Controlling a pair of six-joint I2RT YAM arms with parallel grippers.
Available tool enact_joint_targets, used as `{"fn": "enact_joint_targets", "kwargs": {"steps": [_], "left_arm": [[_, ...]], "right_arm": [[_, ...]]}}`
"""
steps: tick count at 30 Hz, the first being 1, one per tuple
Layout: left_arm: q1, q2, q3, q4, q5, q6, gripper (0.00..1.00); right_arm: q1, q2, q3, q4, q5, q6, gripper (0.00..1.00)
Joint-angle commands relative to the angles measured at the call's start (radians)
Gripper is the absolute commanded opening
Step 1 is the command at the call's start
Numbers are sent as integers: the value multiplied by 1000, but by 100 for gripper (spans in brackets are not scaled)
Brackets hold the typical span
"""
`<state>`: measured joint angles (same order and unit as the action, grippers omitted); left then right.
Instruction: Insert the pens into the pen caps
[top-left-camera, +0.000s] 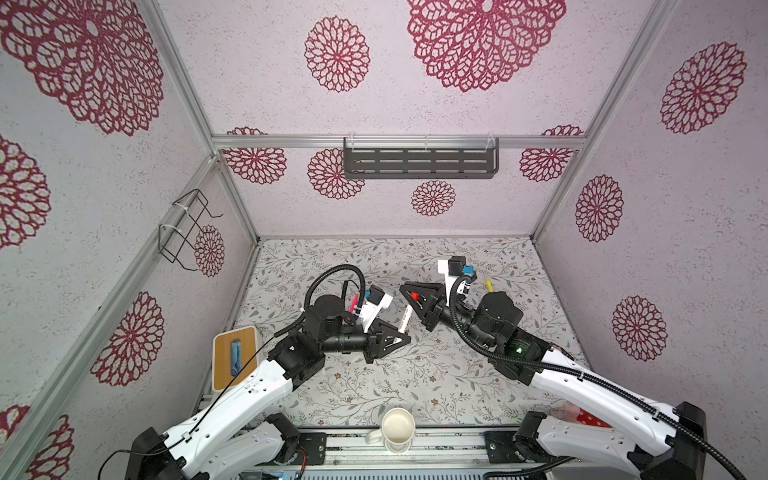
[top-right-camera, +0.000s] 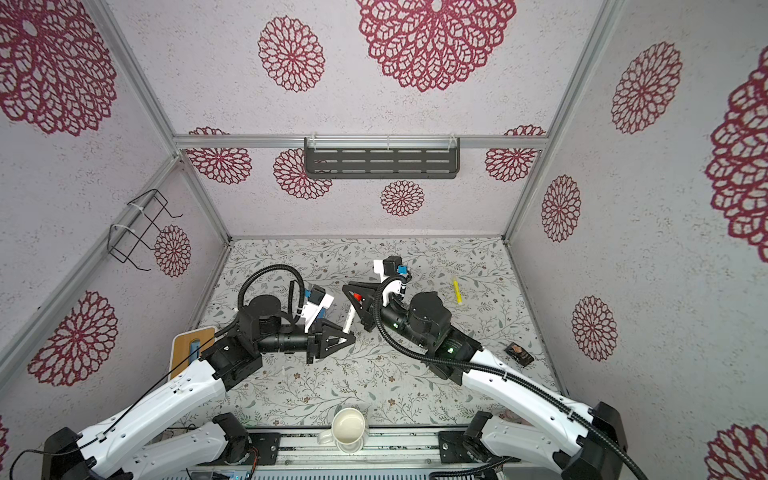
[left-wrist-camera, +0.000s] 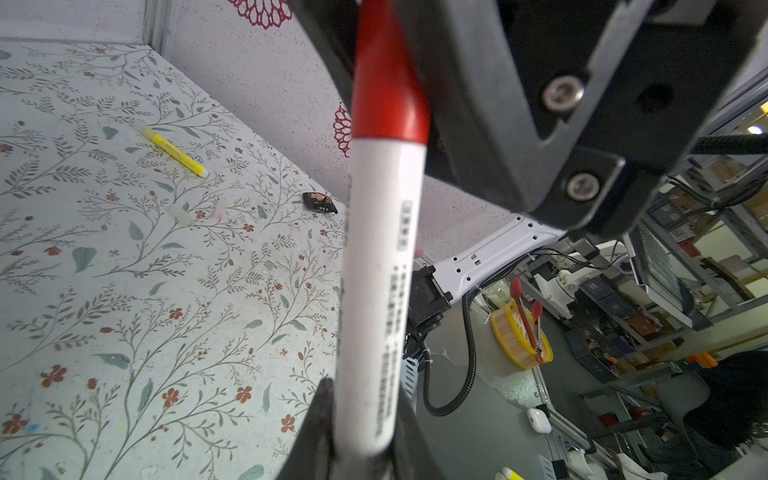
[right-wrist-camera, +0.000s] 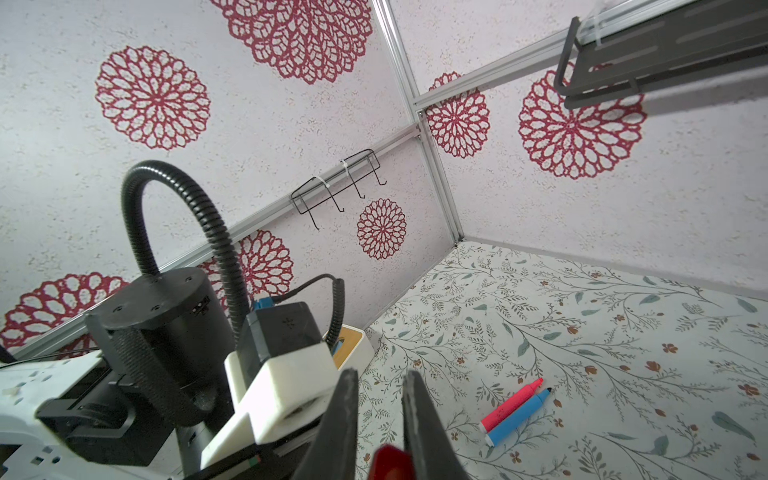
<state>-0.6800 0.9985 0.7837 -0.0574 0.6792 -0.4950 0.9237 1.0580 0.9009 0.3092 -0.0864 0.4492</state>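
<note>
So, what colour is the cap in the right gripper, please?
Red; the cap shows best in the left wrist view.

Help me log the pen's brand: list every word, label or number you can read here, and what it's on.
None is legible.
White-and-red pen: rows of small print and a boxed label on the barrel, too blurred to read.
Red pen cap: no print visible.
Black packet: orange marks, too small to read.
</note>
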Motion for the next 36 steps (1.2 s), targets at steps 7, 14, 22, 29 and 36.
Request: {"fn": "enact_joint_targets", "kwargs": {"steps": [7,14,22,29,36], "left_arm": [[117,-79,127,177,-393,-40,0],[116,-64,127,133,-368,-15,0],[97,-36,55,128,-365,16,0],[91,-59,19,97,-367,49,0],[87,-67,-4,105,-380,50,0]], "right_arm": [[87,28,-75,-390,-187,-41,0],[90,38,-34,-403,-157,-36,0],[87,62,74,-427,-121,-79,13],[85,20,170,-474,-132,-147,68],[80,-85,141,-471,-89,-155,73]]}}
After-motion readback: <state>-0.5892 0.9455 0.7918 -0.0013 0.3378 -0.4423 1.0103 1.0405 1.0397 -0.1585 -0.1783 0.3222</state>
